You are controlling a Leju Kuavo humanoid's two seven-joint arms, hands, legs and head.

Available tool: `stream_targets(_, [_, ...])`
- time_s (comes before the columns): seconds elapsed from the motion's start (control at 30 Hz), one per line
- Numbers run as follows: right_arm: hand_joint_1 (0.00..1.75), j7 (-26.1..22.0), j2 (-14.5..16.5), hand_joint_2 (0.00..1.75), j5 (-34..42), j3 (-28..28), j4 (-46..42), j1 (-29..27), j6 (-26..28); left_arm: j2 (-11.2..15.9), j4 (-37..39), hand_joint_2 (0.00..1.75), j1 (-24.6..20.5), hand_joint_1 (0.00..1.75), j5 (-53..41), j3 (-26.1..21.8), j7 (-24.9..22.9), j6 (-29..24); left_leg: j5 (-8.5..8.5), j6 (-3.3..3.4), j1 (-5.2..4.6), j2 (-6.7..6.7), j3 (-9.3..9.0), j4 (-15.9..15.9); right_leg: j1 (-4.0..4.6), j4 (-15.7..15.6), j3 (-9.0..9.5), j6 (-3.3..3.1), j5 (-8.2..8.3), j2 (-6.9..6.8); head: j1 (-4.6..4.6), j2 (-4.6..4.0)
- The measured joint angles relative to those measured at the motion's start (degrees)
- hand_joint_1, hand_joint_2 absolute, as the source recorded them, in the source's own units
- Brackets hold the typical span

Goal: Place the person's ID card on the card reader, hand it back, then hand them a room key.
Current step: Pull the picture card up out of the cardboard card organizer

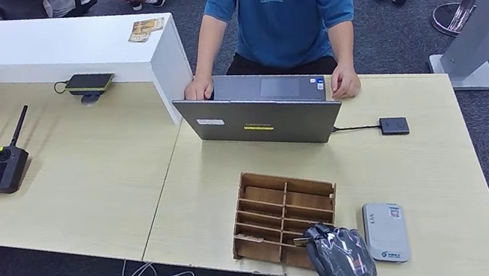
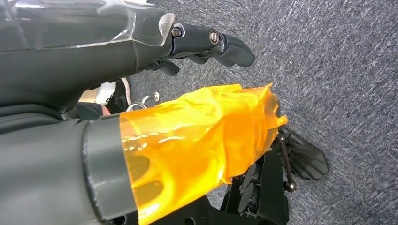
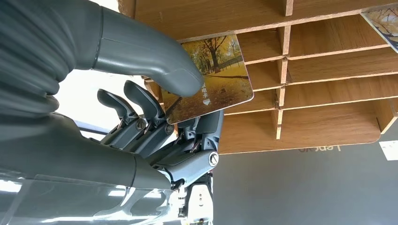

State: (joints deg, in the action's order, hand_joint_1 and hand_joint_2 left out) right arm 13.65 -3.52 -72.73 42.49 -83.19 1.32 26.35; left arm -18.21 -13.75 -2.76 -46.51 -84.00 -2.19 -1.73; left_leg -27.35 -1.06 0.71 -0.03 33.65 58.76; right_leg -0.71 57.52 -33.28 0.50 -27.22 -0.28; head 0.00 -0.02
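One card in my right hand [image 3: 155, 117]: room key [image 3: 213, 77] with an autumn-trees print, pinched between my thumb on its printed face and my fingers [image 3: 141, 101] underneath. Head view puts that hand [image 1: 340, 258] at the near edge of the wooden card rack [image 1: 284, 216], over its nearest compartments. Card reader [image 1: 385, 232], pale grey, lies flat on the table [image 1: 426, 151] just right of my right hand, not touching it. Can't tell whether the key's far edge is clear of the rack's dividers or resting on one.

My left hand [image 2: 206, 44] hangs over grey carpet, fingers loosely curled, holding nothing; thumb wrapped in orange film.

Beyond the rack from my right hand: grey laptop [image 1: 260, 116], back toward me, with a person [image 1: 278, 3] in a blue shirt behind it, both their hands at its far edge. Small black box [image 1: 393, 126] cabled to the laptop sits ahead of the reader. More printed cards [image 1: 146, 28] lie on the white counter far ahead-left.
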Motion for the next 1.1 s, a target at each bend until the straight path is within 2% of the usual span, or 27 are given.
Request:
stream_targets(0.07, [1.71,-0.54,0.02,1.75,-0.03,0.00,-0.22,-0.09,1.35,0.00,0.00,0.00,0.00,0.00,-0.01,0.00,0.01,0.00,0.00,0.00,0.00,0.00,0.00,0.00,0.00,0.00,0.00,0.00,0.00,0.00,0.00,0.00])
stream_targets(0.23, [1.72,-3.78,0.26,1.75,-0.04,-1.11,-3.59,-0.89,10.21,0.00,0.00,0.00,0.00,0.00,-0.22,0.00,0.55,-0.13,0.00,0.00,0.00,0.00,0.00,0.00,0.00,0.00,-0.01,0.00,0.00,0.00,-0.01,0.00])
stream_targets(0.33, [1.70,-5.70,0.57,1.75,-0.01,-3.34,-6.90,-1.47,12.60,0.00,0.00,0.00,0.00,0.00,-0.59,0.00,0.66,-0.17,0.00,0.00,0.00,0.00,0.00,0.00,0.00,0.00,0.00,0.00,0.00,0.00,0.00,0.00])
stream_targets(0.53, [1.72,-9.98,1.95,1.75,0.41,-8.99,-12.37,-2.35,13.24,0.00,0.00,0.00,0.00,0.00,-1.62,0.00,0.66,-0.15,0.00,0.00,0.00,0.00,-0.01,0.00,0.00,0.00,0.00,0.00,0.01,0.00,0.00,0.00])
stream_targets(0.7, [1.73,-13.96,4.43,1.75,1.79,-14.54,-15.73,-2.72,13.25,0.00,0.00,0.00,0.01,0.00,-2.47,0.00,0.62,-0.10,0.00,0.00,0.00,0.00,-0.02,0.00,0.00,0.00,0.01,-0.01,0.01,0.00,0.00,0.00])
stream_targets(1.1, [1.74,-19.50,9.48,1.75,5.39,-24.96,-19.79,-2.09,13.25,0.02,0.00,0.00,0.00,0.00,-4.31,0.00,0.35,0.44,0.00,0.00,0.00,0.00,-0.01,0.00,0.00,0.00,0.02,-0.01,0.02,0.01,0.01,0.00])
